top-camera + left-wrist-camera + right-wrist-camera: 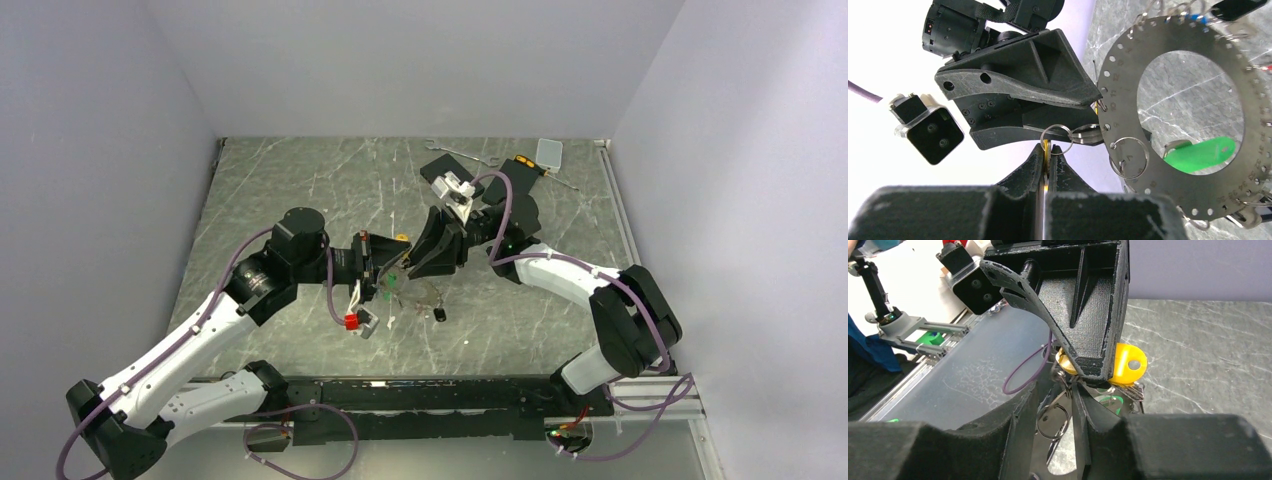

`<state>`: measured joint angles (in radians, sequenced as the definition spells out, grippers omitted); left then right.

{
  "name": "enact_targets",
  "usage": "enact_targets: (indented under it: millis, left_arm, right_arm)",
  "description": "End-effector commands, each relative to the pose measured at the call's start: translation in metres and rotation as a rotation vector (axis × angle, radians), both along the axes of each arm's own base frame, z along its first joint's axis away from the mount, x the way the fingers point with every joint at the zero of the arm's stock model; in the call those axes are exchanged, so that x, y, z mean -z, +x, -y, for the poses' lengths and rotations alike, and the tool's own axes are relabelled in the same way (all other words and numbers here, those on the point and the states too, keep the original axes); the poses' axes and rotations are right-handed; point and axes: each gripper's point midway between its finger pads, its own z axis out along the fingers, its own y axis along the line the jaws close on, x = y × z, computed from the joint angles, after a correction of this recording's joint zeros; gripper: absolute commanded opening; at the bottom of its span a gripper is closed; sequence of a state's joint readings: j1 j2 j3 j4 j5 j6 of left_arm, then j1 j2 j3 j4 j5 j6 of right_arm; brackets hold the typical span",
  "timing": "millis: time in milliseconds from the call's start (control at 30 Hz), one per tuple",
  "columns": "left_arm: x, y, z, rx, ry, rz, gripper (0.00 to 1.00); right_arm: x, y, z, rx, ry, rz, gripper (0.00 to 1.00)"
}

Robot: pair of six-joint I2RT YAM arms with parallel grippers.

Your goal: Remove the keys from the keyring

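Note:
The keyring (1118,65) is a flat grey perforated ring plate hung with small split rings, held up over the table's middle (425,292). My left gripper (1050,150) is shut on the yellow key (1046,150), whose split ring (1057,134) sticks out above the fingertips. The same yellow key (1128,362) shows behind the left fingers in the right wrist view. My right gripper (1055,390) has its fingers apart, with the plate's rim (1045,460) and a split ring (1053,421) between them. A green key (1200,154) hangs across the plate's hole. A black key (440,315) dangles below.
At the back of the table lie a silver wrench (455,152), a black flat box (440,168), an orange-and-black tool (528,163) and a small white box (549,150). Walls close in on the left, back and right sides.

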<state>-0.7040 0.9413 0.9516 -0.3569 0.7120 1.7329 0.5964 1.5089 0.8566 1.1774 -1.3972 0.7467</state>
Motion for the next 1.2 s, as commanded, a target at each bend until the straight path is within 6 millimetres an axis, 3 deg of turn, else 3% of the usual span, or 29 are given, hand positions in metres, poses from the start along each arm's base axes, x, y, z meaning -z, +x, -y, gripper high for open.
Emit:
enact_targets:
  millis: [0,200,367,767,1167]
  left_arm:
    - [-0.023,-0.004,0.000,0.021,-0.048,0.093,0.00]
    - [-0.025,-0.003,0.001,0.018,-0.053,0.092,0.00]
    - [-0.030,0.001,-0.002,-0.012,-0.059,0.099,0.00]
    - [0.002,0.001,-0.018,-0.068,0.016,0.127,0.00]
    - [0.013,0.023,-0.016,-0.141,0.024,0.154,0.00]
  right_arm:
    - [-0.013,-0.010,0.004,-0.020,0.039,0.065,0.32]
    - [-0.008,-0.002,0.001,0.005,0.027,0.043,0.20]
    - [-0.004,0.014,0.001,0.068,0.008,0.010,0.00]
    - [-0.017,0.026,0.003,0.125,0.023,-0.146,0.00]
    - [-0.022,0.040,0.005,0.165,0.093,-0.499,0.00]
